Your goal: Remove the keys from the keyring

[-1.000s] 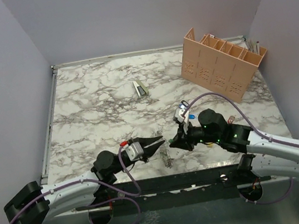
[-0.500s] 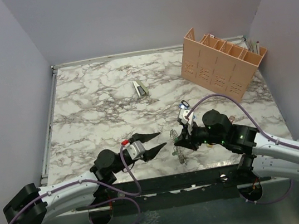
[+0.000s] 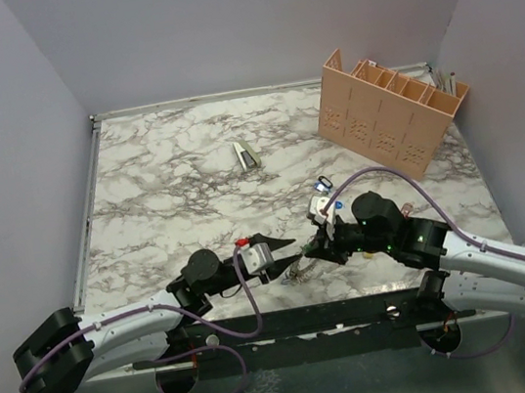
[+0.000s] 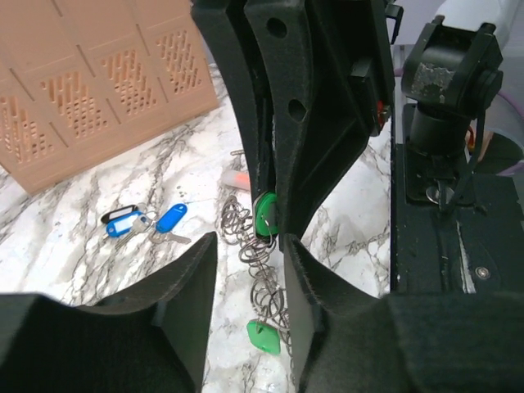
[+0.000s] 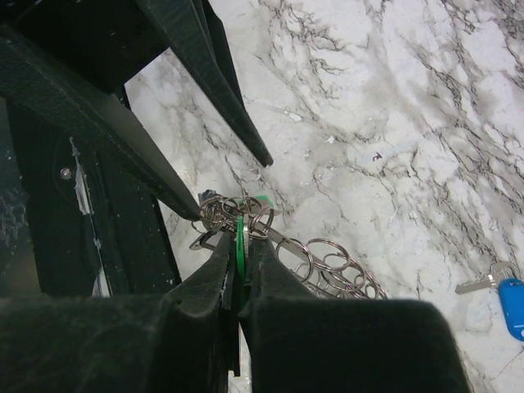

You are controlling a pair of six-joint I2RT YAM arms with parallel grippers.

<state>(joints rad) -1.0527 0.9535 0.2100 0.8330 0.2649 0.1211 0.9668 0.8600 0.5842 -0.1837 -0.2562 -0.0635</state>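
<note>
Keyring (image 4: 259,274): a coil of grey wire loops, dangling near the table's front edge between the two arms. Left gripper (image 3: 285,246): jaws about half apart, one finger on either side of the dangling coil, nothing clamped. Lower green key (image 4: 263,336) sits far down the coil. Right gripper (image 5: 237,246): pinched tight on the upper green key (image 5: 240,233) at the coil's top. Blue keys (image 3: 330,196) lie on the marble table (image 3: 163,192) just beyond. Peach rack (image 3: 390,108) at far right, rear.

Right gripper (image 4: 273,235) pinches a green key (image 4: 265,218) (keyring (image 4: 260,274) dangling below) inside the parted left gripper (image 4: 248,242).
</note>
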